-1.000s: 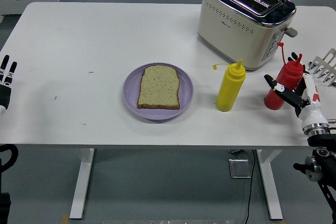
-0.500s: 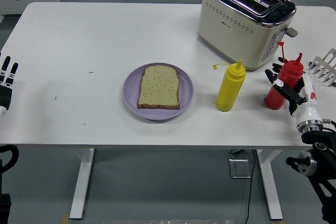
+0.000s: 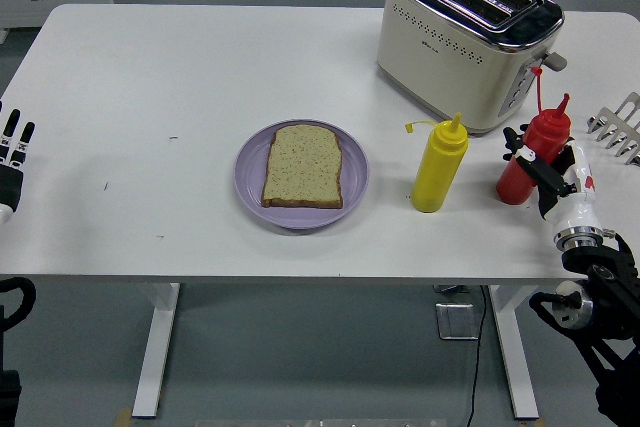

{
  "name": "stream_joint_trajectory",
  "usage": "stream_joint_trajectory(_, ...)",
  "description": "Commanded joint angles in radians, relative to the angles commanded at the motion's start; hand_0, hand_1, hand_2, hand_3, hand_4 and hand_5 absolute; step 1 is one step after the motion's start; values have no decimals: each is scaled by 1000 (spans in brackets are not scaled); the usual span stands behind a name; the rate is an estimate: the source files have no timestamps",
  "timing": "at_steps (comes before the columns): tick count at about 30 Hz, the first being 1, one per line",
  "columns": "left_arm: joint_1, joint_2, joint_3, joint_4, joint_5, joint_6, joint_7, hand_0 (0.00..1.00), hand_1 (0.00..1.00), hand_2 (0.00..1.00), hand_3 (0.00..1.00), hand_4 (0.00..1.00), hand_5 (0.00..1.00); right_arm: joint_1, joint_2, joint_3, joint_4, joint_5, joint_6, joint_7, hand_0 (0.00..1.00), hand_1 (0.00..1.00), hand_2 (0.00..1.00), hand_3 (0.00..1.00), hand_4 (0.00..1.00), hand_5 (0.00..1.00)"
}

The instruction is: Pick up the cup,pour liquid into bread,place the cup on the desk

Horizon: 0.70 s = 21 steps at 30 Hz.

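— So, what do we see on the white desk [image 3: 150,77] right now?

— We see a purple plate [image 3: 301,176] near the middle with one slice of bread [image 3: 303,166] lying flat on it. To its right stands a yellow squeeze bottle [image 3: 439,164], upright, its cap flipped off to the left. Further right is a red squeeze bottle [image 3: 530,153], leaning a little to the right, with its thin cap strap sticking up.

— We were told about a cup. Where is it?

— We find nothing cup-shaped; the red squeeze bottle is what our right hand [image 3: 548,169] is on. It sits near the desk's right edge, just in front of the cream toaster [image 3: 465,37], well apart from the bread.

— And is the right hand holding it?

— We see dark fingers [image 3: 522,145] wrapped around the bottle's lower body from the right side, the white wrist angled up from the lower right corner. They look closed on it, though we cannot tell whether its base is off the desk.

— Our left hand?

— Our left hand [image 3: 11,153] rests at the left edge, fingers straight and extended, holding nothing. A metal rack [image 3: 620,125] pokes in at the right edge.
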State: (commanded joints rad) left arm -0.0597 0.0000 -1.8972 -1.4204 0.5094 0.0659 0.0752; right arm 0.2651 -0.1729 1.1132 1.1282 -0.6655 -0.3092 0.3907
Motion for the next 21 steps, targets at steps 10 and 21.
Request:
stream_joint_trajectory(10, -1, 0, -4, 1, 0, 0, 0, 810, 794, 811, 736, 620, 998, 3, 1, 20, -4, 101, 5, 22, 184, 213, 288, 331, 788, 105)
stream_joint_trajectory(21, -2, 0, -9, 1, 0, 0, 0, 810, 794, 810, 735, 620, 998, -6, -14, 89, 59, 103, 12, 4, 2, 18, 171, 296, 829, 160)
